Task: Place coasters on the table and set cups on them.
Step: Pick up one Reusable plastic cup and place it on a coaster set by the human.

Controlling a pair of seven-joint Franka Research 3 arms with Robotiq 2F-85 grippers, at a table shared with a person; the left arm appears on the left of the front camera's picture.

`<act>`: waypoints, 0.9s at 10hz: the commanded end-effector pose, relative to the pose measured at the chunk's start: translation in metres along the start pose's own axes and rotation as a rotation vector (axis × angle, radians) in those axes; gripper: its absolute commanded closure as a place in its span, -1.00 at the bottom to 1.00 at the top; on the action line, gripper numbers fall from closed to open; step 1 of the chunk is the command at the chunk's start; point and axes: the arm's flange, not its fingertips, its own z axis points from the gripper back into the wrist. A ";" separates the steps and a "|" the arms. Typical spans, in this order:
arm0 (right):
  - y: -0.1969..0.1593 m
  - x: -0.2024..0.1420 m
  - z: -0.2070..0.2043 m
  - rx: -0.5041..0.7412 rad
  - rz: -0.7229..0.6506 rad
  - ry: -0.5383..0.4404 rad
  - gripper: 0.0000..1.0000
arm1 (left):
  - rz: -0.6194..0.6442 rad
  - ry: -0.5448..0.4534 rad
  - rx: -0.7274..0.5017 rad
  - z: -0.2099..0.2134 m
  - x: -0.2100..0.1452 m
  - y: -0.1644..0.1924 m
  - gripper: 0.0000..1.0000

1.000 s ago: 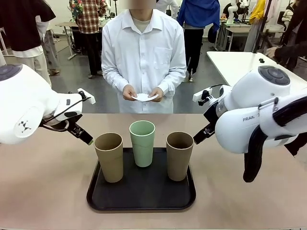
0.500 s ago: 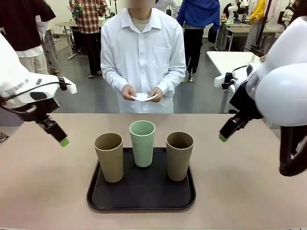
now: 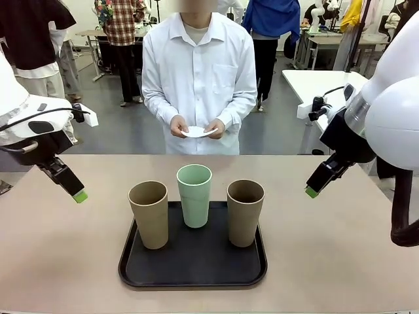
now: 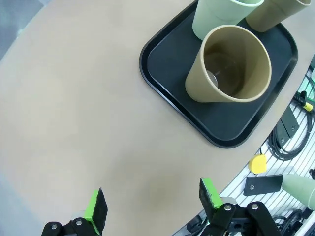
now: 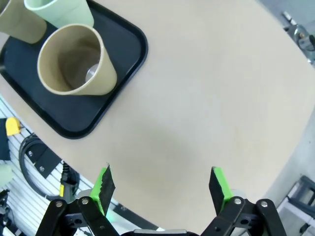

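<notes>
**A:** How far along is the job?

**B:** Barely begun, I'd say. No coaster lies on the table (image 3: 65,255) yet. The coasters (image 3: 198,132) are thin white rounds in the person's hands (image 3: 178,126), held up at the far side. I cannot tell how many there are.

**A:** And the cups?

**B:** All three stand upright on the black tray (image 3: 193,273) in the middle of the table. One tan cup (image 3: 149,216) is on the robot's left. The mint green cup (image 3: 194,196) sits behind and between, and the other tan cup (image 3: 245,214) is on the right. None has a coaster under it.

**A:** What about the robot?

**B:** The left arm (image 3: 29,121) hangs over bare table to the left of the tray, its jaws spread wide and holding nothing. The right arm (image 3: 393,124) mirrors it on the other side, jaws wide and empty. Neither touches a cup.

**A:** So what's left?

**B:** Everything, by my reckoning. The coasters must go down on the table, then each cup must come off the tray onto one.
</notes>
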 end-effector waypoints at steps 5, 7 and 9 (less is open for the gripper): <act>-0.078 -0.071 -0.022 0.737 -0.518 -0.258 -1.00 | 0.230 -0.311 -0.797 0.000 -0.039 0.077 -1.00; -0.111 -0.119 -0.044 0.899 -0.655 -0.291 -1.00 | 0.375 -0.347 -1.090 -0.030 -0.080 0.129 -1.00; -0.128 -0.157 -0.061 0.992 -0.736 -0.338 -1.00 | 0.526 -0.410 -1.181 -0.044 -0.136 0.161 -1.00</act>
